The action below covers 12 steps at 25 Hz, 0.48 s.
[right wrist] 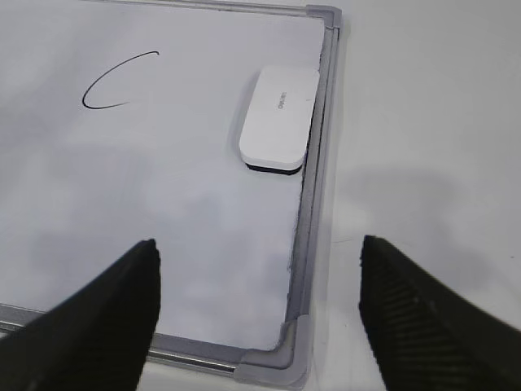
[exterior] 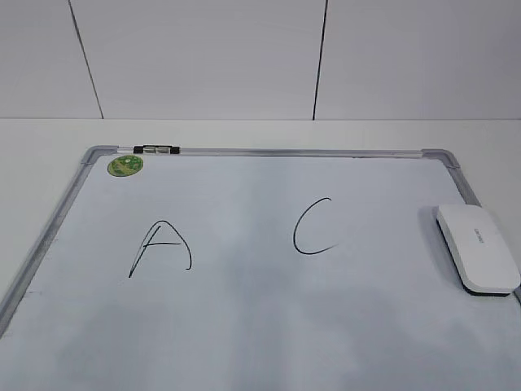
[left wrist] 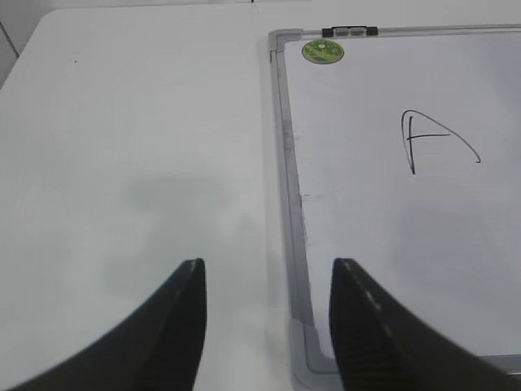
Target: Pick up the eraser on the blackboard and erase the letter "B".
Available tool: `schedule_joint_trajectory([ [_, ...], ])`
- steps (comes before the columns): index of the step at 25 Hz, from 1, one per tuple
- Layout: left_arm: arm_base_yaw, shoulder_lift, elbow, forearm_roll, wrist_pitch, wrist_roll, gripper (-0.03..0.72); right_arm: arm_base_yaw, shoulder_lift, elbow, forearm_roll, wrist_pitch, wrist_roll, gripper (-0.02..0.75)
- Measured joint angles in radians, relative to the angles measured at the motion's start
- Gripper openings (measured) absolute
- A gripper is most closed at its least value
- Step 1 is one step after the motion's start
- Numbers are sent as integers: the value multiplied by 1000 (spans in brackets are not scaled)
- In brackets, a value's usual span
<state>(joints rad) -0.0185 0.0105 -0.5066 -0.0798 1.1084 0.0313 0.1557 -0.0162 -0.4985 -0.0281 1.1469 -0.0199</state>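
The blackboard (exterior: 260,326) is a white dry-erase board with a grey frame, lying flat on the table. The white eraser (exterior: 477,246) lies on it by the right frame edge; it also shows in the right wrist view (right wrist: 277,120). A black "A" (exterior: 163,244) and a black "C" (exterior: 313,226) are on the board. No letter "B" shows between them or anywhere else. My left gripper (left wrist: 267,269) is open and empty over the board's near left corner. My right gripper (right wrist: 259,248) is open and empty over the near right corner, short of the eraser.
A round green sticker (exterior: 125,166) sits in the board's far left corner, and a small black-and-clear marker (exterior: 157,150) lies on the far frame edge. White table (left wrist: 122,163) surrounds the board. A white panelled wall stands behind.
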Motion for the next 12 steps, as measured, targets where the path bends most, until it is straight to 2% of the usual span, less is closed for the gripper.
schedule_joint_trajectory([
  [6, 0, 0, 0, 0, 0, 0, 360, -6, 0, 0, -11, 0, 0, 594],
  [12, 0, 0, 0, 0, 0, 0, 356, -99, 0, 0, -13, 0, 0, 594],
])
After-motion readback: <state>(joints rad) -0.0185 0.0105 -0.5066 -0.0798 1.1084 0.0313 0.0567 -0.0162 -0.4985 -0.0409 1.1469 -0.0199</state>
